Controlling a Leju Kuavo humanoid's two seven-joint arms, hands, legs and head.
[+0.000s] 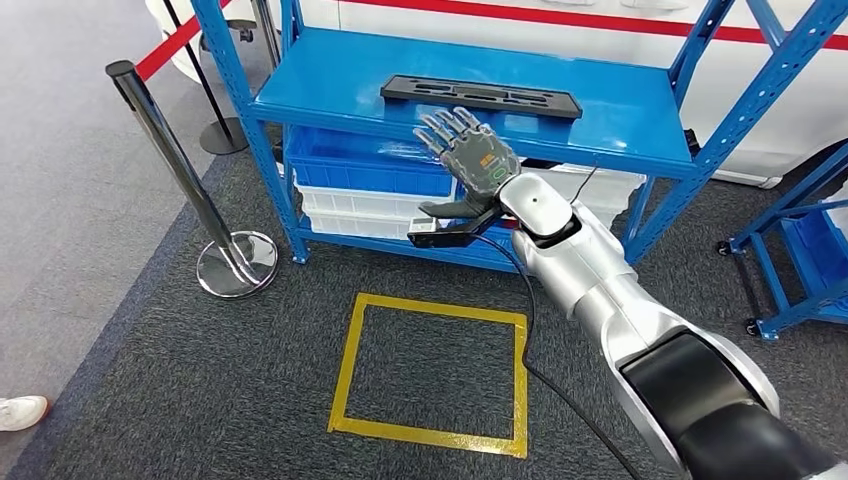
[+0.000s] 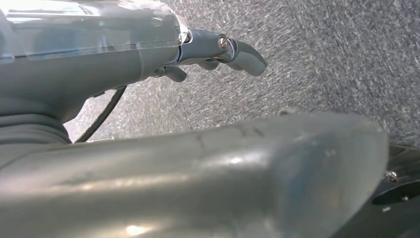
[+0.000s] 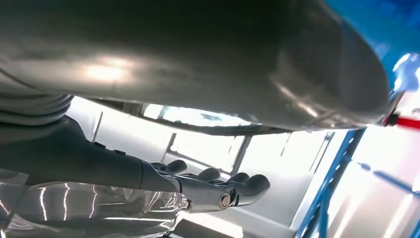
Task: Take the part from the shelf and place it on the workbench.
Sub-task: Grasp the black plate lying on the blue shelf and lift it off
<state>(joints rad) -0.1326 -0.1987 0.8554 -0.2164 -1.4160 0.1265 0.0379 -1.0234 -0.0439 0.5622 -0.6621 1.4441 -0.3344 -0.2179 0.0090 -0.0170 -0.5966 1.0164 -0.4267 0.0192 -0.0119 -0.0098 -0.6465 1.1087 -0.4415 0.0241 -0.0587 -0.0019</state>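
Note:
A long black flat part (image 1: 480, 96) with cut-outs lies on the blue shelf (image 1: 330, 80), toward its middle. My right hand (image 1: 470, 158) is raised in front of the shelf's edge, just below and short of the part, fingers spread and holding nothing. In the right wrist view the right hand's dark fingers (image 3: 218, 186) reach out straight with nothing between them. In the left wrist view my left hand (image 2: 213, 54) hangs over grey carpet, fingers loosely curled and holding nothing.
Blue and white bins (image 1: 370, 185) sit under the shelf. A chrome stanchion (image 1: 190, 190) with a round base stands at the left. A yellow taped square (image 1: 430, 370) marks the carpet. A second blue rack (image 1: 800, 250) is at the right. A person's shoe (image 1: 20, 410) shows at the lower left.

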